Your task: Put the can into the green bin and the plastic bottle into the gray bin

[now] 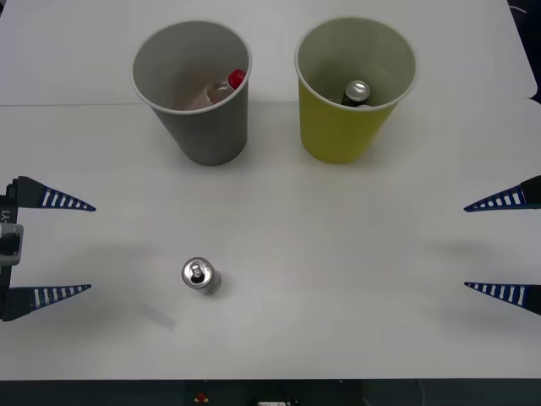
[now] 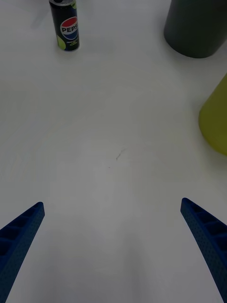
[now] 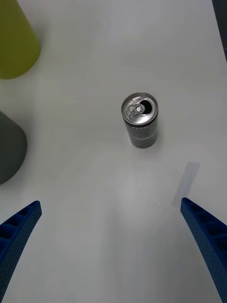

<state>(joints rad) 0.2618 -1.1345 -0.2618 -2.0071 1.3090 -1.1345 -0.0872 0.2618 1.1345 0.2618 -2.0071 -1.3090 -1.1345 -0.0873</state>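
- A can [image 1: 200, 276] stands upright on the white table [image 1: 338, 254], at about 7 o'clock from the table's middle, nearer the robot than either bin and touching nothing; its dark body and open pull-tab top also show in the left wrist view [image 3: 139, 120].
- Another can [image 1: 357, 92] already sits inside the green bin [image 1: 351, 127], at roughly 1 o'clock from the table's middle.
- The plastic bottle [image 1: 221, 90], red cap up and leaning, lies inside the gray bin [image 1: 203, 127] at about 11 o'clock; that half of the job looks done.
- The bins stand side by side, apart from each other, gray to the left of green.
- Judged from this, what remains is the loose can, which belongs in the green bin.
- The left gripper [image 1: 63, 248] hovers at 9 o'clock, fingers spread wide and empty, the loose can just ahead of it.
- The right gripper [image 1: 499, 247] waits at 3 o'clock, also spread and holding nothing.
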